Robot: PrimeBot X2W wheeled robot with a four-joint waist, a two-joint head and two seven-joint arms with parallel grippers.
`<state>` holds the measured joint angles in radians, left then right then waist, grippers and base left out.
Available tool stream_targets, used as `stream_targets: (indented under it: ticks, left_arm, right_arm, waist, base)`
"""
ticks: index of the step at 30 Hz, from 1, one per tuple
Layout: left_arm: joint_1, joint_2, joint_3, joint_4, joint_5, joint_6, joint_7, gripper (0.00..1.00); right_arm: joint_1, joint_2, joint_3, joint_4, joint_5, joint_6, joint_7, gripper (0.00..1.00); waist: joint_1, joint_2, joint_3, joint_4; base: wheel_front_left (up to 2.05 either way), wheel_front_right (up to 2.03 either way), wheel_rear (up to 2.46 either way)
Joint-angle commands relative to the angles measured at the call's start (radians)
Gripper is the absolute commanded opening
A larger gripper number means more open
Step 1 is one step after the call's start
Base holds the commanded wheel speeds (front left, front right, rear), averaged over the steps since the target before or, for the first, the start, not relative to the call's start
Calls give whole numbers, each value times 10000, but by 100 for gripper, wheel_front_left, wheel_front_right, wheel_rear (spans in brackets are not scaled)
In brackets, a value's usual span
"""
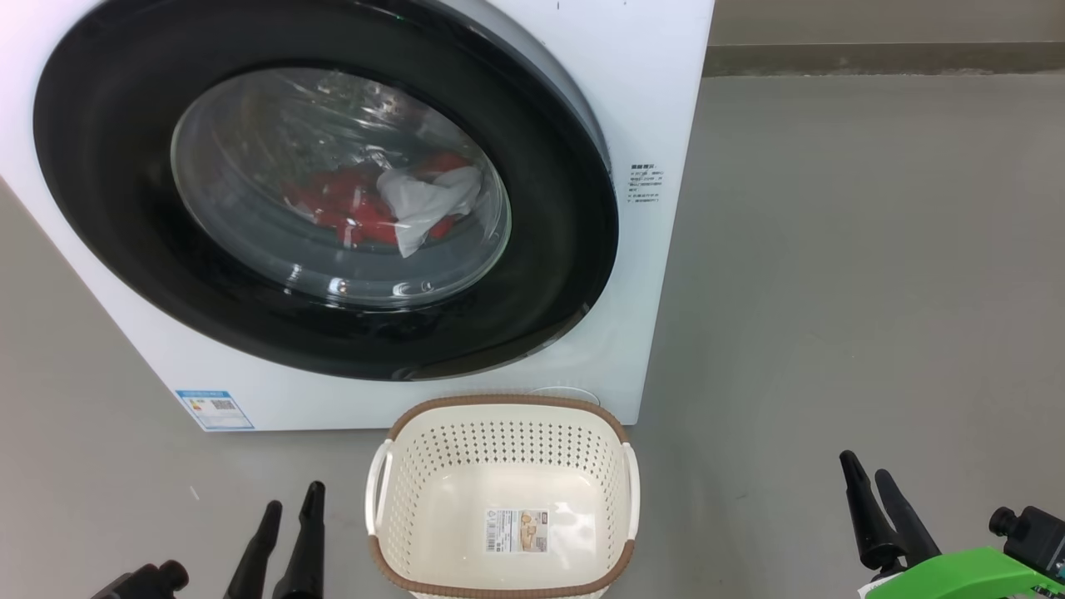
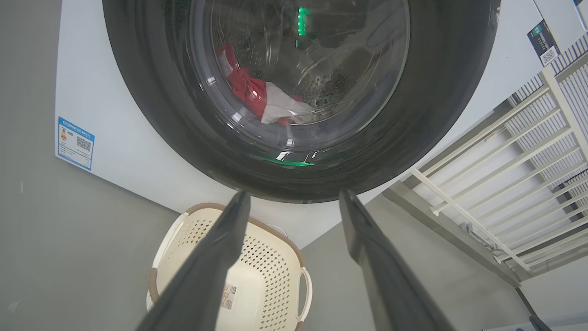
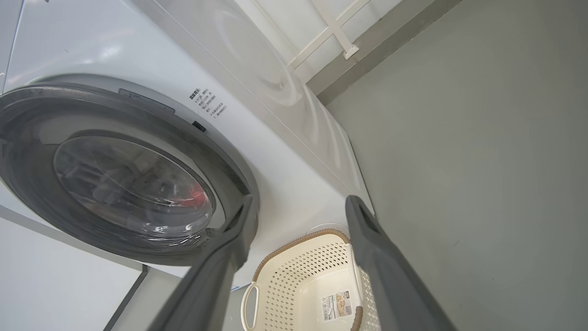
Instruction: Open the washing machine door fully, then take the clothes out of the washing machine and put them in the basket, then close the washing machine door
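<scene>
The white washing machine [image 1: 649,100] stands ahead on the floor, its black-rimmed round door [image 1: 125,274] resting against the front. Through the glass I see the clothes [image 1: 366,204], red fabric with a white piece on top, lying in the drum; the left wrist view shows the clothes [image 2: 257,94] too. The cream basket [image 1: 503,412] sits empty on the floor just in front of the machine. My left gripper [image 1: 291,499] is open at the lower left, beside the basket. My right gripper [image 1: 865,470] is open at the lower right, well clear of the basket.
Bare grey floor [image 1: 874,266] stretches to the right of the machine. A blue label sticker [image 1: 214,408] marks the machine's lower left corner. A white slatted rack [image 2: 528,151] stands against the wall beside the machine. A wall base [image 1: 882,58] runs along the back.
</scene>
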<state>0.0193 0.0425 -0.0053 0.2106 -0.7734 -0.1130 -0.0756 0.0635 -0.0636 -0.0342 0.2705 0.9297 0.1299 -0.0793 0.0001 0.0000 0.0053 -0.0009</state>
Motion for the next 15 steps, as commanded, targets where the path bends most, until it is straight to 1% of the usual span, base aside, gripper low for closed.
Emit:
stream_targets:
  ticks: [1, 15]
  left_arm:
    - [-128, 185, 125, -372, 484, 73, -200, 100]
    - [-22, 260, -18, -625, 2084, 131, -583, 100]
  right_arm:
    - [-85, -200, 137, -341, -393, 4, -167, 100]
    - [103, -300, 224, -550, -1781, 5, -549, 100]
  waist:
    - [-1, 0, 7, -3]
    - [-1, 0, -4, -39]
  base:
    - [0, 0, 0]
    - [0, 0, 0]
